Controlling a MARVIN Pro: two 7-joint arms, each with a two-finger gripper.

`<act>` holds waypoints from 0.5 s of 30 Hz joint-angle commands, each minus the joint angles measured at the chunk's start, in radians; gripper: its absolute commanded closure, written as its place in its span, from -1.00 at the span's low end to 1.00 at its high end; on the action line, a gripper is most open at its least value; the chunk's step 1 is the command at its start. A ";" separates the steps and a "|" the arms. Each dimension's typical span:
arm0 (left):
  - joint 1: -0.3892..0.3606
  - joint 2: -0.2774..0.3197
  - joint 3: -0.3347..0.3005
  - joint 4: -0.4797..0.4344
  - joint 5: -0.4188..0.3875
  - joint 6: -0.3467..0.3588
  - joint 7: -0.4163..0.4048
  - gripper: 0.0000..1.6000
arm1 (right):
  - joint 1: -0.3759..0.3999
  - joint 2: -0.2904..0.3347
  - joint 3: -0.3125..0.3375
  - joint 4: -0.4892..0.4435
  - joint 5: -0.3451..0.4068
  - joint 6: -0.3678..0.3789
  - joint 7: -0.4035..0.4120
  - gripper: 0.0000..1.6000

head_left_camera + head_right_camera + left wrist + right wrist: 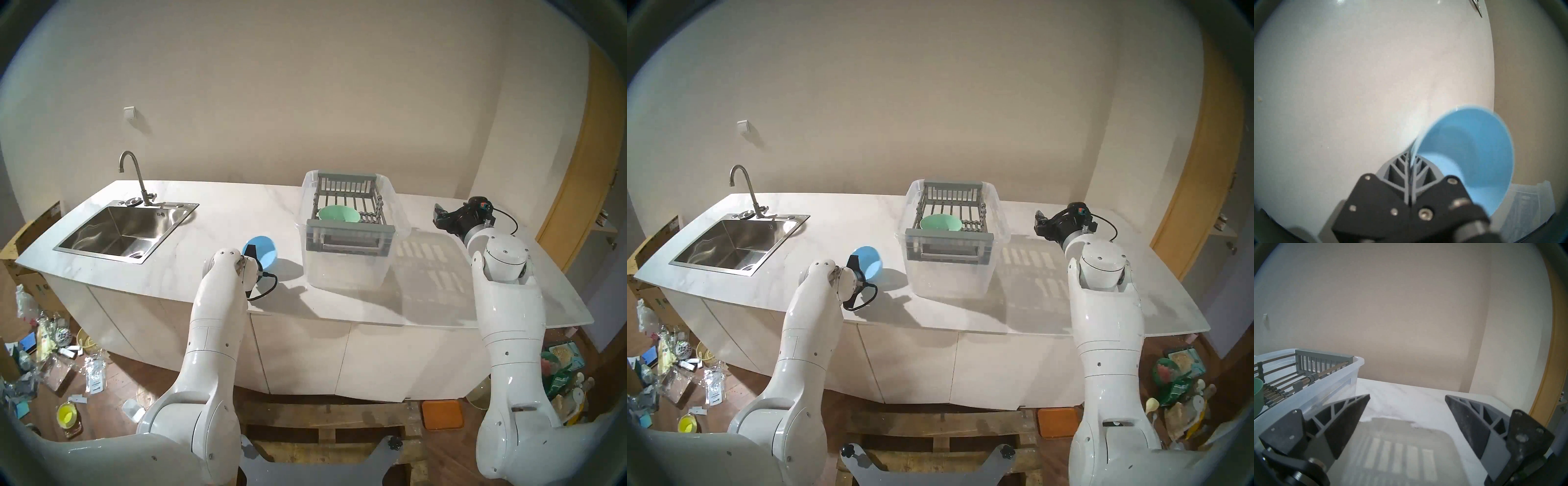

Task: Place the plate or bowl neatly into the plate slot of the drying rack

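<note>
My left gripper (251, 250) (1410, 157) is shut on the rim of a light blue bowl (265, 253) (869, 261) (1468, 159), held tilted on its side above the counter, left of the drying rack. The grey drying rack (349, 217) (949, 220) (1305, 372) sits on top of a clear plastic tub (349, 271). A green bowl (338, 214) (941, 223) (1257, 395) lies on the rack's bars near its front. The plate slots (368, 203) behind it are bare. My right gripper (437, 213) (1407, 400) is open and empty, right of the tub.
A steel sink (112, 230) with a tap (135, 176) is set in the counter's left part. The white counter (237, 210) ends at a front edge close to my left wrist. Clutter lies on the floor at both sides.
</note>
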 commanded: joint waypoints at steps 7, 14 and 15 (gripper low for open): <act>-0.007 0.055 0.093 -0.159 0.118 -0.040 -0.064 1.00 | 0.021 0.003 -0.001 -0.024 0.001 -0.015 0.000 -1.00; 0.008 0.108 0.126 -0.312 0.131 0.010 -0.065 1.00 | 0.021 0.003 -0.001 -0.024 0.001 -0.017 0.000 -1.00; 0.004 0.116 0.126 -0.324 0.126 0.024 -0.061 1.00 | 0.021 0.003 -0.001 -0.024 0.001 -0.018 0.000 -1.00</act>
